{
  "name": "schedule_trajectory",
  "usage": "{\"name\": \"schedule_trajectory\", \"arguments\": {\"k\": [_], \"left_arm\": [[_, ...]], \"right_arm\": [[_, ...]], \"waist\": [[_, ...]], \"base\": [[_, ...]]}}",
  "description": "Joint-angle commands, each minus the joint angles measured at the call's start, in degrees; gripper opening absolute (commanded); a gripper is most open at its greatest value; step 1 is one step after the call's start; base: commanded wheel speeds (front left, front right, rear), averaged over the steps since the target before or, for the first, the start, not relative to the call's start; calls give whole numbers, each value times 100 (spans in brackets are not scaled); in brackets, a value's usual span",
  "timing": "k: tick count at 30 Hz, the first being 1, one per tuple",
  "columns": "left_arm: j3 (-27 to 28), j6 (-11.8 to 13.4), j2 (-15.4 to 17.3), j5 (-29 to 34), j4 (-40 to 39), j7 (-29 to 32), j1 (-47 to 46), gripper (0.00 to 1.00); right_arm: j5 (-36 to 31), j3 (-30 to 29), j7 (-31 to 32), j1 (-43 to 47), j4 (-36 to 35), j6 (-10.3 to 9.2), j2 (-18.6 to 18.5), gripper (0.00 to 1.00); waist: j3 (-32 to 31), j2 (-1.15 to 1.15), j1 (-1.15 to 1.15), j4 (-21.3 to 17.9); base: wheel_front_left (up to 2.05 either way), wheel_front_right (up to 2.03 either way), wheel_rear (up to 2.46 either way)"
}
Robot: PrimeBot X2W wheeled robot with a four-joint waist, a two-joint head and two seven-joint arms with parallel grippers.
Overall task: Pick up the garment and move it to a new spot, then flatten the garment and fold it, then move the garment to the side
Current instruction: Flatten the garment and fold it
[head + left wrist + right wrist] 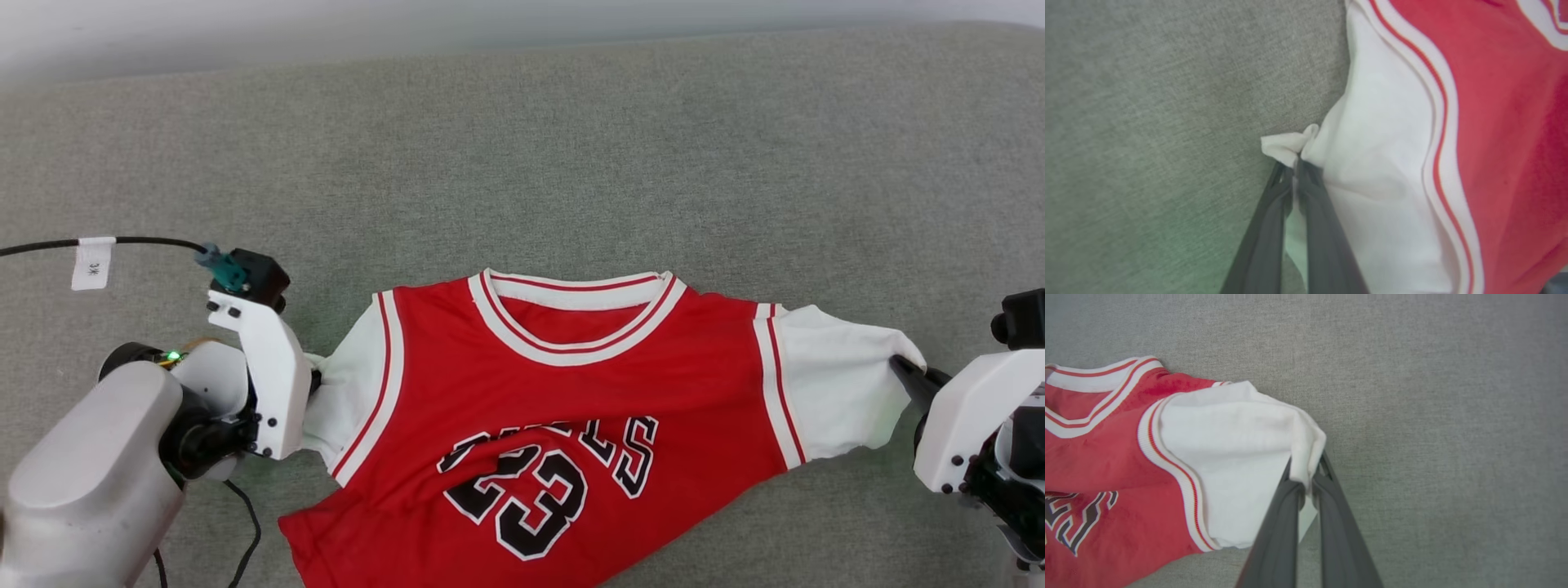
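The garment [563,425], a red jersey with white sleeves, striped trim and a black 23, lies face up on the grey fabric surface, collar away from me. My left gripper [314,377] is shut on the edge of its left white sleeve [1372,163]; in the left wrist view the dark fingers [1310,192] pinch a small fold of white cloth. At the other side my right gripper [902,365] is shut on the cuff of the right white sleeve [1229,457], whose cloth bunches between the fingers [1327,490]. The jersey's lower hem runs out of the head view.
The grey woven surface [522,147] stretches wide behind and beside the jersey. A black cable with a white tag [91,261] runs to the left wrist camera. Another thin cable [245,523] trails on the surface below my left arm.
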Motion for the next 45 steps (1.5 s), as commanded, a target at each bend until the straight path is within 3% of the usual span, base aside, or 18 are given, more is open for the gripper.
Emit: {"name": "schedule_trajectory", "arguments": {"k": [1,10,21,22,27,34,41,45], "left_arm": [[-229,-11,-91,56,131,27,178,0],[-134,116,78,789,468,-950,-654,0],[350,853,-179,1458,1169,-2498,-1944,0],[509,990,-284,1539,1426,-2916,-2378,0],[748,1168,-358,1695,1762,-3559,-3222,0],[1102,1161,-237,1792,1946,-4373,-4392,0],[1111,1038,-29,2041,1769,-4585,-5385,0],[1131,1092,-61,2054,1600,-4570,-5671,0]], "right_arm": [[-54,8,-57,-85,6,-3,-24,0],[-328,-79,-366,-464,332,-5,-267,0],[-449,242,-992,-2045,1260,-7,-723,0],[-452,388,-1201,-2712,1531,-7,-814,0],[-574,531,-1596,-3891,1956,-7,-919,0],[-936,613,-2292,-5480,2377,-8,-880,0],[-1185,703,-2868,-6806,2638,-7,-762,0],[-1206,845,-3075,-7272,2766,-6,-728,0]], "waist": [[-54,0,0,26],[-504,0,0,203],[-846,0,0,323],[-724,0,0,321],[-329,0,0,303],[375,0,0,200],[1275,0,0,126],[1790,0,0,110]], "base": [[0,0,0],[0,0,0],[0,0,0],[0,0,0],[0,0,0],[0,0,0],[0,0,0],[0,0,0]]}}
